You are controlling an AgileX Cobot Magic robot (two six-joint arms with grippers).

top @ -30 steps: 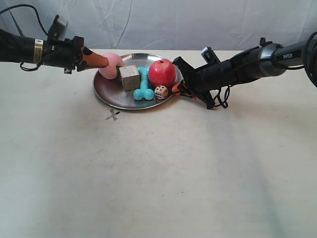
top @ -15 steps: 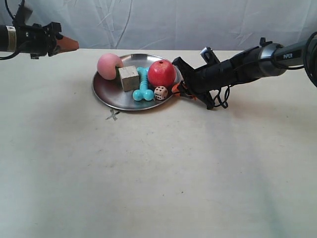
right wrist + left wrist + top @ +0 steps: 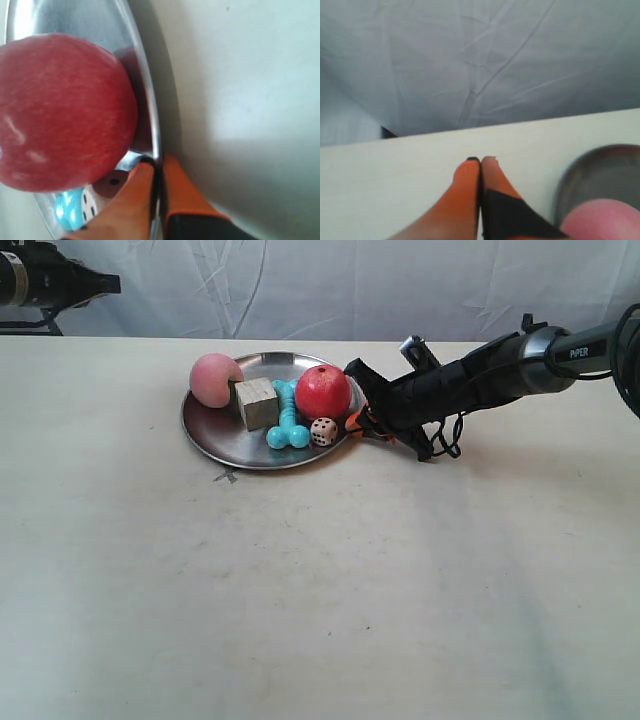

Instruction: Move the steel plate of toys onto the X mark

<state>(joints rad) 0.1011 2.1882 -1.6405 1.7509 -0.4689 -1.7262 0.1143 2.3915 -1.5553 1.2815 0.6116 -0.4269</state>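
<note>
Steel plate [image 3: 212, 444]: round and shallow, so it has no long axis. You see it lying flat, open side up, on the pale table [image 3: 320, 590], toward the far side of the exterior view.

X mark [image 3: 227, 477]: on the table at the plate's near rim, mostly covered by the plate.

Toys on the plate:
- The pink ball [image 3: 214, 378] sits at the rim on the exterior view's left.
- The wooden cube [image 3: 257, 403] is just beside the pink ball.
- The turquoise bone [image 3: 288, 418] lies with its long axis running from the far rim toward the near rim, between the cube and the red ball [image 3: 323, 392].
- The white die [image 3: 323, 431] rests in front of the red ball, with dotted faces toward the camera.

Right gripper [image 3: 156, 162]: your orange fingers [image 3: 134, 197] are pinched on the plate's thin rim, one inside and one outside, right beside the red ball. The exterior view places this grip at the rim on the view's right.

Right arm [image 3: 470, 380]: it reaches in low from the exterior view's right. White lettering on its grey link reads "PiPER" [image 3: 580, 352].

Left gripper [image 3: 481, 160]: your two fingers are pressed together with nothing between them, above bare table and apart from the plate. The plate's rim and the pink ball show blurred at the frame's corner.

Left arm [image 3: 45, 282]: it sits high at the exterior view's far left. A pale label at the frame edge is too small to read.
</note>
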